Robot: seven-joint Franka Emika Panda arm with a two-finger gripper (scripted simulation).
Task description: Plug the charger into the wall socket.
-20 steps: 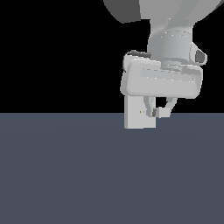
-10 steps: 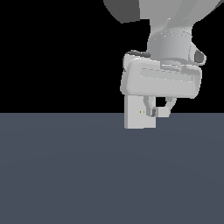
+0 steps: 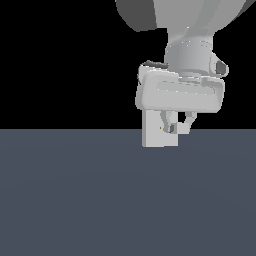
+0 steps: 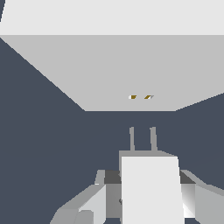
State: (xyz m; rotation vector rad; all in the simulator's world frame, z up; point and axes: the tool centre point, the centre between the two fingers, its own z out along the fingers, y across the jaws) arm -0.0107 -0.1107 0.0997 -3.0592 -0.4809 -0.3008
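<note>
- The charger [image 4: 151,188] is seen in the wrist view as a plain white block with two thin prongs [image 4: 142,139] at its front end, pointing toward the socket.
- It is judged to be light and rigid, with smooth flat sides that could slip or twist under a weak pinch; the prongs look thin and are best kept clear of any side load.
- The block's two flat flanks are judged the right place for a hold, well back from the prongs, and that is where it is held now.
- The gripper [image 4: 151,197] is closed around the charger, one finger [image 4: 87,205] against each flank of the block.
- The prong tips are apart from the socket [image 4: 122,70]; dark floor shows between them.
- The two yellowish holes [image 4: 141,97] lie at about 12 o'clock from the prongs, roughly in line with them.
- In the exterior view, the gripper [image 3: 176,127] hangs in front of the upright socket [image 3: 152,135], whose lower part shows at about 7 o'clock from the fingers; the charger itself shows there as a small light block between the fingers.
- The socket stands on the dark grey floor [image 3: 100,200].
- A straight push along the prong axis is judged to be what remains.
</note>
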